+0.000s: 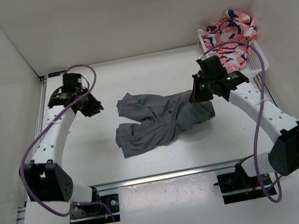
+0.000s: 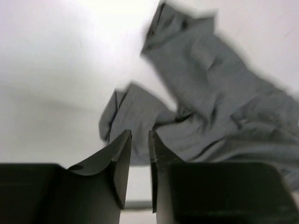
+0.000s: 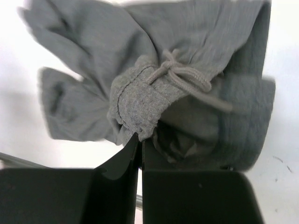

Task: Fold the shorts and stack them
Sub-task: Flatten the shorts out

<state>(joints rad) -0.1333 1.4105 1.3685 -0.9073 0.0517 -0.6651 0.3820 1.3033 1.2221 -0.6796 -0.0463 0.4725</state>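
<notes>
The dark grey shorts (image 1: 156, 119) lie crumpled in the middle of the table, legs to the left. My right gripper (image 1: 200, 95) is at their right end. In the right wrist view it (image 3: 140, 136) is shut on a bunched fold of the waistband (image 3: 135, 105), with the knotted drawstring (image 3: 187, 77) just beyond. My left gripper (image 1: 92, 107) hovers left of the shorts, apart from them. In the left wrist view it (image 2: 140, 133) is empty, jaws a narrow gap apart, with the shorts (image 2: 210, 93) ahead and to the right.
A white basket (image 1: 260, 61) holding pink patterned cloth (image 1: 231, 31) stands at the back right, close behind my right arm. White walls enclose the table on the left, back and right. A metal rail (image 1: 161, 176) runs along the near edge.
</notes>
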